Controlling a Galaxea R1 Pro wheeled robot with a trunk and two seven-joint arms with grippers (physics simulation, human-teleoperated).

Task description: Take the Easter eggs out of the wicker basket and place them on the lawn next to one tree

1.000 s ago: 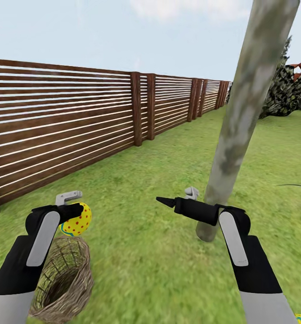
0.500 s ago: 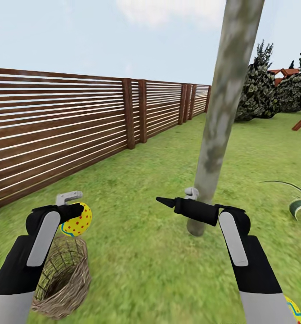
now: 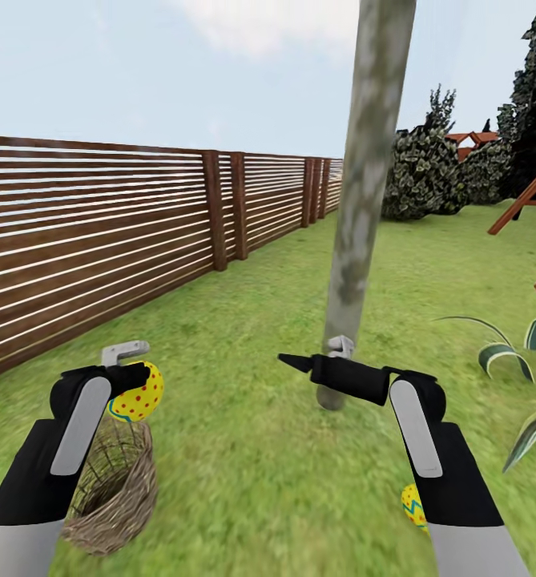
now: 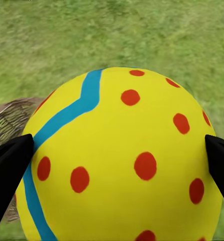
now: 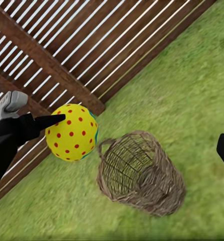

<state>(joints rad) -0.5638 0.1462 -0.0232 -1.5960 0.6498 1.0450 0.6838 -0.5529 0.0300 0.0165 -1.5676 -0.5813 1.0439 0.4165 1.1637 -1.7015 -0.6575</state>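
gripping one smooth dotted egg point(image 3: 137, 393), left gripper point(image 4: 112, 165) fingers close on its sides, above the open-weave wicker basket point(image 3: 111, 489). right gripper point(image 3: 316, 361) fingers spread wide, empty. second egg point(image 3: 413, 505) lies on grass near the mottled trunk point(image 3: 360, 216); slatted fence point(image 3: 99, 240) behind.

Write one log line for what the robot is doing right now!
left pincer: shut on egg above basket | right pincer: open, empty | second egg on lawn | tree ahead
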